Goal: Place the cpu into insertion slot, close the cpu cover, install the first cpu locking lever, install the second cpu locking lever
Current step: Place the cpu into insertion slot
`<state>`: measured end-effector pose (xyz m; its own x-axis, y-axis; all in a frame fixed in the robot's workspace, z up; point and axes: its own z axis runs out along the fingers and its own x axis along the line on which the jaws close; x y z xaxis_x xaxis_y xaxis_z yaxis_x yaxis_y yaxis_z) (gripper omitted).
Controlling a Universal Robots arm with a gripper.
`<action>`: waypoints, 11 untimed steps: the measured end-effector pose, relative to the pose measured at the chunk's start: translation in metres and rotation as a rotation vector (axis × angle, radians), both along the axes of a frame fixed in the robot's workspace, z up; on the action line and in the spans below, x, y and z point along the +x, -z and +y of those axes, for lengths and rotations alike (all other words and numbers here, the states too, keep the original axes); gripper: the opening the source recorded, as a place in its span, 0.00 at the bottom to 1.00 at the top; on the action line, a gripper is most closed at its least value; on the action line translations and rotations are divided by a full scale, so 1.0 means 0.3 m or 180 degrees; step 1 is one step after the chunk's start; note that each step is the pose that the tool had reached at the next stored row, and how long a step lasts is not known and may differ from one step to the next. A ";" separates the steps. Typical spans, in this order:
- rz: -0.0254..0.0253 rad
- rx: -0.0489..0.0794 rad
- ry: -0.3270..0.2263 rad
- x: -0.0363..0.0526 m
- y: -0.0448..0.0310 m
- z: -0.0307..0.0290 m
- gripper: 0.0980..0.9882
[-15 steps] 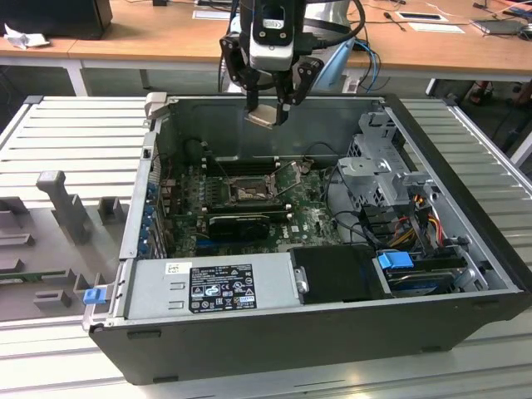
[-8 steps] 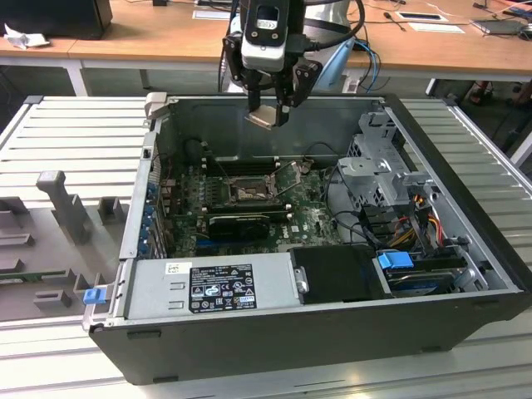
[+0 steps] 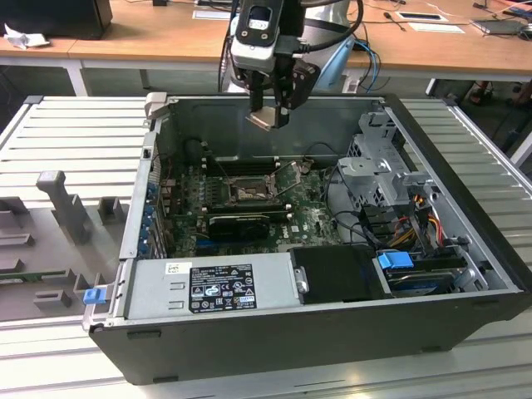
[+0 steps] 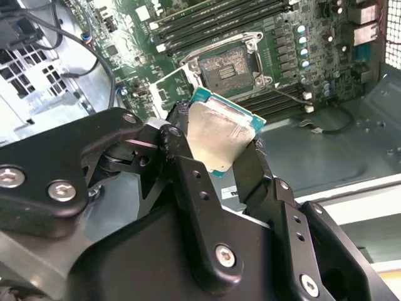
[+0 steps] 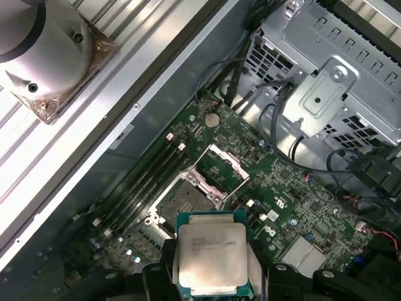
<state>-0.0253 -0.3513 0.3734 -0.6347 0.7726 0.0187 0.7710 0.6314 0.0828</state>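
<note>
My gripper point(image 3: 268, 115) hangs above the open computer case, shut on the cpu point(image 3: 264, 120), a flat square chip with a dull silver top. In both wrist views the cpu point(image 4: 216, 135) point(image 5: 210, 254) sits clamped by its edges between the black fingers point(image 4: 182, 157). The insertion slot point(image 3: 248, 193) point(image 4: 227, 64) point(image 5: 183, 199), a square black socket with a silver rim, lies bare on the green motherboard well below the chip. The cpu cover point(image 5: 224, 164) point(image 3: 288, 178) stands swung up at the socket's edge.
Memory slots point(image 5: 141, 185) run along one side of the socket. A long black card point(image 3: 238, 223) lies in front of it. A metal drive cage point(image 3: 382, 170) with cables fills the exterior view's right. The power supply point(image 3: 208, 287) sits at the case front.
</note>
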 end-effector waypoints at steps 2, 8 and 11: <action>0.0000 0.0000 0.0063 0.000 0.001 0.000 0.48; 0.0017 -0.0003 0.0125 0.000 0.013 0.000 0.48; 0.0017 -0.0009 0.0190 0.000 0.014 0.000 0.48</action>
